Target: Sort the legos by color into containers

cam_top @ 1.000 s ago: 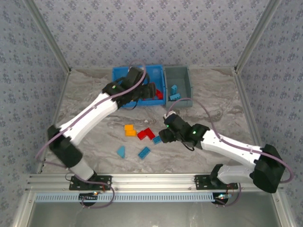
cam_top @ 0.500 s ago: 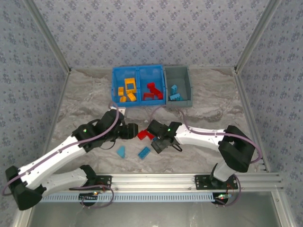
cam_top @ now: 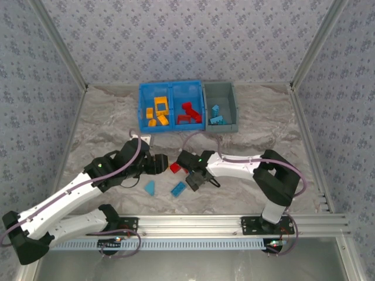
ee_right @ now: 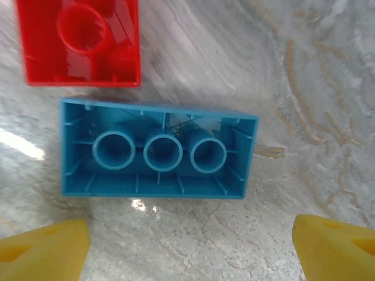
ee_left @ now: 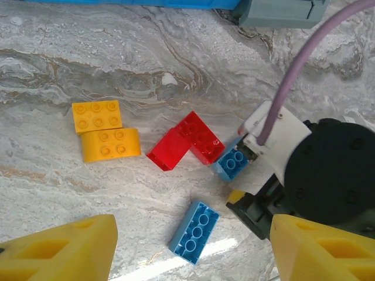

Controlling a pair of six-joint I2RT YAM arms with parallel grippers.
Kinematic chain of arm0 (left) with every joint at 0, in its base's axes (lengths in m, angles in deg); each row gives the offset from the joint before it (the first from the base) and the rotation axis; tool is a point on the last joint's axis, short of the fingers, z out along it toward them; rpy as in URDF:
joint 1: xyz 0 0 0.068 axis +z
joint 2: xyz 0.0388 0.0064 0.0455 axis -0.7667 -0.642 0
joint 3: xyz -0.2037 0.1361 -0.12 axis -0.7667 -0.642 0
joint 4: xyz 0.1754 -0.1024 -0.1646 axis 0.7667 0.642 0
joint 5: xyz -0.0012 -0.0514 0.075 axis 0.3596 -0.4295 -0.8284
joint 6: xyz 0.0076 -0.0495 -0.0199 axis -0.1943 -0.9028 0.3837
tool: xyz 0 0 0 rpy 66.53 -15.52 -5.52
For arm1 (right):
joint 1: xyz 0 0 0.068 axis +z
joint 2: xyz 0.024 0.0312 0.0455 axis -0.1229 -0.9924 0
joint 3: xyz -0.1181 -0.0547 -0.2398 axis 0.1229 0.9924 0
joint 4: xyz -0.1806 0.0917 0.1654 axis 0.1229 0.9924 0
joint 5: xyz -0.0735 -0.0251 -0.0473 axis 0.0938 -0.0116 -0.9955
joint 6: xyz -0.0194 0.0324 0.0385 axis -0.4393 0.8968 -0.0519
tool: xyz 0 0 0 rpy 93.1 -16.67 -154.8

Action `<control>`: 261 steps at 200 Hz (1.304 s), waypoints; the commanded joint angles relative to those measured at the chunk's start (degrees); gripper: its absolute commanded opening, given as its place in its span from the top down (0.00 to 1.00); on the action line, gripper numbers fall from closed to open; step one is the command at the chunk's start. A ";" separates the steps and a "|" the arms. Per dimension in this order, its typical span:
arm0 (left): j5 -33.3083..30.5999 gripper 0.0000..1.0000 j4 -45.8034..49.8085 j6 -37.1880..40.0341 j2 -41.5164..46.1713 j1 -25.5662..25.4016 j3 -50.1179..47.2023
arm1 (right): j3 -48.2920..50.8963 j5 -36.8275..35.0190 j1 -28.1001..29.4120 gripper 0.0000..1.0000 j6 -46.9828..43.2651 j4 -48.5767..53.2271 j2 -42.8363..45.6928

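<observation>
Before you lies a table topped in grey-veined marble pattern, closed in on three sides by wall panels printed with small floral motifs. Aluminium posts rise at its far corners. An aluminium rail runs along its near edge, above what may be a perforated strip.

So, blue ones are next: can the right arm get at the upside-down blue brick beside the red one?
Probably yes. The right gripper hangs open right over the blue brick, whose short ends are free; the red brick lies along one long side, narrowly apart.
</observation>
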State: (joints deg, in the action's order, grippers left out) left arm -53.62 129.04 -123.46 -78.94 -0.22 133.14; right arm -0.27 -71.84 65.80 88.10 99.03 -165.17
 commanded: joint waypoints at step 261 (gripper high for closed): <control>7.66 0.30 -21.26 -2.17 -6.62 -11.50 -3.50 | 0.05 1.65 -21.34 0.65 1.82 -5.87 13.68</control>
State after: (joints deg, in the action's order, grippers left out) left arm -43.24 112.03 -125.95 -82.75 -10.60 126.60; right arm 1.69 -64.43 49.60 89.33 90.31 -156.78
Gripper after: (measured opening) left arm 0.699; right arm 0.357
